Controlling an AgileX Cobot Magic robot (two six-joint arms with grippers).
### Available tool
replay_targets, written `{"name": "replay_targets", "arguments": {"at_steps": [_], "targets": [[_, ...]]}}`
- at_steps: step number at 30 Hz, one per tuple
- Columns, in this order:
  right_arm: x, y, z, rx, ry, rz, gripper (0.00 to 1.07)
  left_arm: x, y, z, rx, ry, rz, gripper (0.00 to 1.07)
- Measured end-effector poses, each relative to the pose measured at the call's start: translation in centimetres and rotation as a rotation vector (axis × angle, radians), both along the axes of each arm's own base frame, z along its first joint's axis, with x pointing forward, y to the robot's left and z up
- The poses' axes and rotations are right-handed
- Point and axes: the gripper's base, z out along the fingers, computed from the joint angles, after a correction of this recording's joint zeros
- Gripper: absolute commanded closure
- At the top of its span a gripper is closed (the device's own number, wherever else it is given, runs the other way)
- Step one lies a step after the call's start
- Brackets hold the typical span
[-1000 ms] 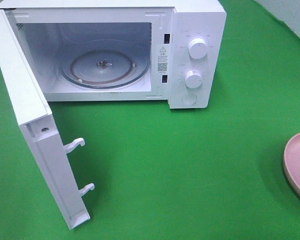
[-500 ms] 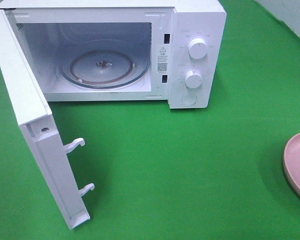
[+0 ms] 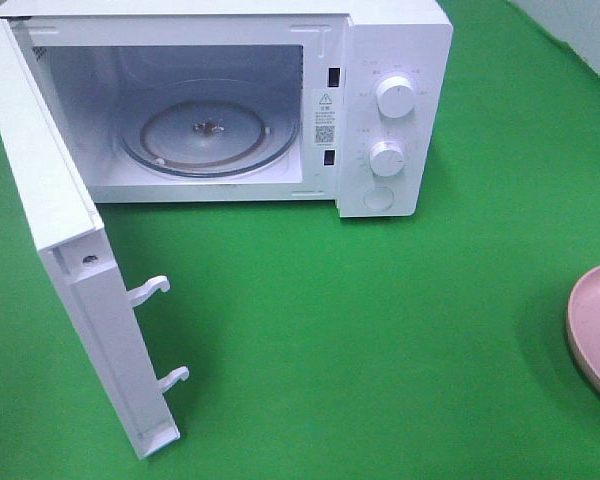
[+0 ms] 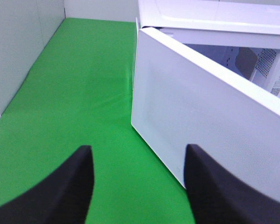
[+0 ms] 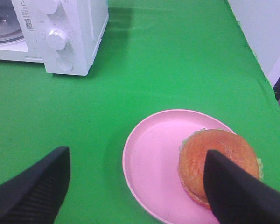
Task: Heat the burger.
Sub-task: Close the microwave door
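Glossy round burger point(image 5: 214, 163) on smooth pink plate point(image 5: 151, 163), both grippers point(image 4: 137, 186) point(image 5: 137, 186) spread, empty; boxy white microwave point(image 3: 395, 110) w/ door point(image 3: 70, 290) open.

We take this for a staged test bench in a lab, not a real kitchen. A desk point(image 3: 400, 330) covered in bright green cloth carries one white microwave point(image 3: 380, 60) with its door point(image 3: 70, 300) swung open, beside a pink plate point(image 5: 149, 163). Bare pale panels point(image 4: 18, 51) wall in the desk's edge, and we see no cupboards, sink or stove nearby.
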Motion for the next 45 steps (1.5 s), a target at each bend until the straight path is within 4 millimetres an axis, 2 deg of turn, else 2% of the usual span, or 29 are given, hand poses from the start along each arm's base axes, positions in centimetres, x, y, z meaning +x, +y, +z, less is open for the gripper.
{"name": "replay_targets", "arguments": {"at_steps": [1,2,3,4,6,9,11,12,13,14,15,16,17,18,19,20,22,24,29,31,32,35,45], "targets": [[0.0,0.0,0.0,0.000,0.000,0.000,0.31,0.1,0.1,0.3,0.002,-0.035,0.005,0.83],[0.0,0.0,0.0,0.000,0.000,0.000,0.31,0.1,0.1,0.3,0.002,-0.035,0.005,0.83],[0.0,0.0,0.0,0.000,0.000,0.000,0.31,0.4,0.1,0.5,0.007,-0.079,0.013,0.95],[0.0,0.0,0.0,0.000,0.000,0.000,0.31,0.4,0.1,0.5,0.007,-0.079,0.013,0.95],[0.0,0.0,0.0,0.000,0.000,0.000,0.31,1.3,0.1,0.6,0.007,-0.104,0.017,1.07],[0.0,0.0,0.0,0.000,0.000,0.000,0.31,2.1,0.1,0.6,0.006,-0.107,0.019,1.07],[0.0,0.0,0.0,0.000,0.000,0.000,0.31,3.6,0.1,0.7,0.004,-0.103,0.022,1.07],[0.0,0.0,0.0,0.000,0.000,0.000,0.31,3.6,0.1,0.7,0.004,-0.103,0.022,1.07],[0.0,0.0,0.0,0.000,0.000,0.000,0.31,4.8,0.1,0.7,0.003,-0.111,0.025,1.07],[0.0,0.0,0.0,0.000,0.000,0.000,0.31,4.8,0.1,0.7,0.003,-0.111,0.025,1.07],[0.0,0.0,0.0,0.000,0.000,0.000,0.31,5.9,0.1,0.6,0.001,-0.124,0.028,1.07],[0.0,0.0,0.0,0.000,0.000,0.000,0.31,5.9,0.1,0.6,0.001,-0.124,0.028,1.07],[0.0,0.0,0.0,0.000,0.000,0.000,0.31,7.0,0.1,0.4,0.000,-0.144,0.031,1.07],[0.0,0.0,0.0,0.000,0.000,0.000,0.31,7.0,0.1,0.4,0.000,-0.144,0.031,1.07],[0.0,0.0,0.0,0.000,0.000,0.000,0.31,8.1,0.1,-0.1,-0.001,-0.155,0.035,1.07],[0.0,0.0,0.0,0.000,0.000,0.000,0.31,8.1,0.1,-0.1,-0.001,-0.155,0.035,1.07],[0.0,0.0,0.0,0.000,0.000,0.000,0.31,10.1,0.0,-1.5,-0.002,-0.156,0.041,1.07],[0.0,0.0,0.0,0.000,0.000,0.000,0.31,10.9,0.0,-2.2,-0.002,-0.163,0.045,1.07],[0.0,0.0,0.0,0.000,0.000,0.000,0.31,12.0,0.1,-3.7,0.000,-0.150,0.049,1.07],[0.0,0.0,0.0,0.000,0.000,0.000,0.31,13.0,0.1,-5.9,0.003,-0.115,0.054,1.07],[0.0,0.0,0.0,0.000,0.000,0.000,0.31,13.0,0.1,-5.9,0.003,-0.115,0.054,1.07],[0.0,0.0,0.0,0.000,0.000,0.000,0.31,13.9,0.1,-7.5,0.008,-0.071,0.057,1.07],[0.0,0.0,0.0,0.000,0.000,0.000,0.31,16.3,-0.5,-9.5,0.045,0.002,-0.002,1.07]]}}
